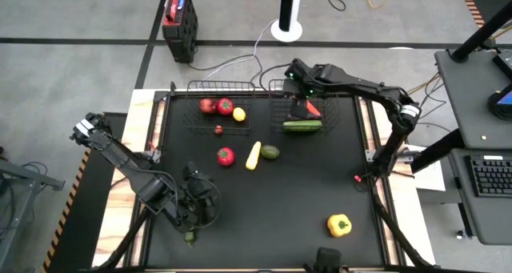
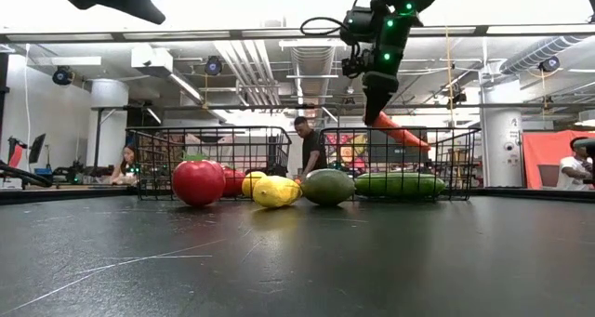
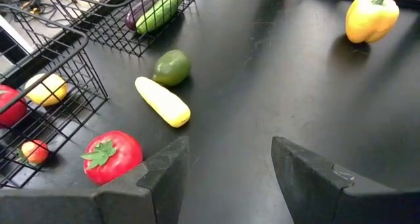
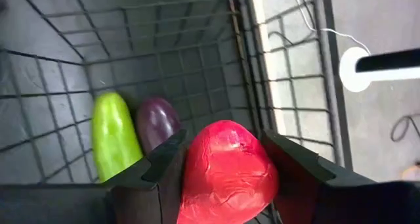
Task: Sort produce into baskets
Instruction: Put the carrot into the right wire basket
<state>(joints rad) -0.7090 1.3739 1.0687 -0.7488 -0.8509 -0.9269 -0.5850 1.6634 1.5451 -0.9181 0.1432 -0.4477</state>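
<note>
The right hand (image 1: 305, 106) hangs over the right-hand basket (image 1: 280, 87) at the far edge of the worktop (image 1: 304, 185), its fingers pinching an orange-red carrot (image 4: 226, 171) that points down into the mesh. Below it in that basket lie a green cucumber (image 1: 302, 126) and a purple eggplant (image 4: 156, 123). This looks like the drop-off step for the carrot: the next move should call for lowering a little and spreading the fingers so it lands beside the cucumber.

The left-hand basket (image 1: 192, 87) holds an apple (image 1: 208, 106), a tomato (image 1: 226, 106), a lemon (image 1: 238, 114) and a small red fruit (image 1: 218, 130). Loose on the worktop are a second tomato (image 1: 226, 155), a yellow squash (image 1: 253, 155), an avocado (image 1: 270, 152) and, well apart at the near right, a yellow pepper (image 1: 339, 224). The left hand (image 3: 228, 175) waits at the near left, fingers spread and holding nothing.
</note>
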